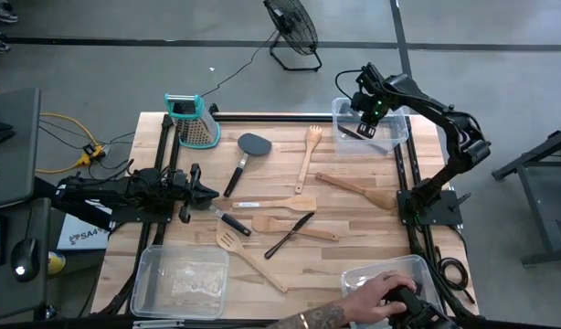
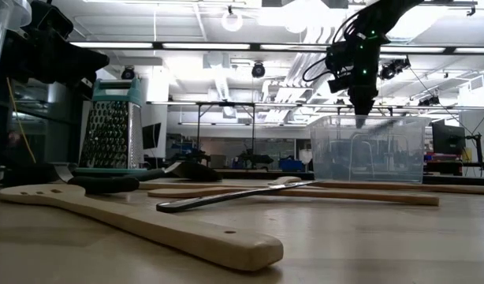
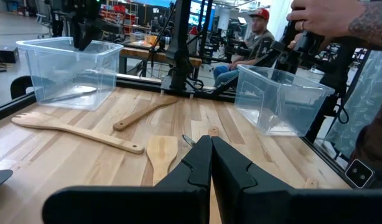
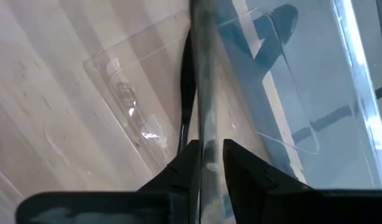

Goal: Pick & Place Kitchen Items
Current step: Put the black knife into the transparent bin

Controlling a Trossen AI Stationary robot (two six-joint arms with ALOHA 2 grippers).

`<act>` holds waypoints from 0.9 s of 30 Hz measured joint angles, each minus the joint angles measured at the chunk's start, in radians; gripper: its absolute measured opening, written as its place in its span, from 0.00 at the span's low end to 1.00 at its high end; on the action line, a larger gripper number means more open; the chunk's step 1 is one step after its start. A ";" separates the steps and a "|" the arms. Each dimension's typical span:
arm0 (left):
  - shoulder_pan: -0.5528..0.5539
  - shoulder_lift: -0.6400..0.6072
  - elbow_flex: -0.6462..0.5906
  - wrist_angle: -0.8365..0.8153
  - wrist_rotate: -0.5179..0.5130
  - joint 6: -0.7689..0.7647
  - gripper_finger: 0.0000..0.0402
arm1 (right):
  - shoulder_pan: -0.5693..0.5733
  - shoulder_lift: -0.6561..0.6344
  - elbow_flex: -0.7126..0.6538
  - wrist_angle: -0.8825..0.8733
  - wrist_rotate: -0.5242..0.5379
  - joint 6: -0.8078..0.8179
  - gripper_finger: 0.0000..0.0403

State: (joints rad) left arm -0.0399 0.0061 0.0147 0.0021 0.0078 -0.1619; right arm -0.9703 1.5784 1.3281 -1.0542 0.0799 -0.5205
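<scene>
Several long-handled utensils lie on the wooden table: a black turner [image 1: 253, 144], a wooden fork spoon [image 1: 310, 146], wooden spatulas [image 1: 354, 187] [image 1: 280, 203], a slotted wooden turner [image 1: 248, 256] and thin black tools [image 1: 290, 233]. A thin grey-and-black utensil [image 1: 349, 135] lies on the floor of the far right clear bin [image 1: 340, 105]; it also shows in the left wrist view [image 3: 73, 94]. My right gripper [image 1: 365, 128] points down at the bin's rim height [image 2: 360, 122], its fingers slightly apart above this utensil [image 4: 203, 81]. My left gripper [image 1: 207, 193] is shut and empty at the table's left.
A metal box grater [image 1: 194, 123] with a teal top stands at the far left. Two more clear bins sit at the near edge [image 1: 180, 279] [image 1: 390, 274]. A person's hand [image 1: 372, 297] is over the near right bin. A fan [image 1: 294, 32] stands beyond the table.
</scene>
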 joint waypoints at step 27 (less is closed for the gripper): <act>0.000 0.000 0.000 0.000 0.000 0.000 0.01 | 0.121 -0.227 0.001 0.253 0.053 0.095 0.44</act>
State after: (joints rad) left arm -0.0399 0.0059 0.0147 0.0021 0.0082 -0.1619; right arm -0.8492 1.3515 1.3293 -0.8008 0.1326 -0.4257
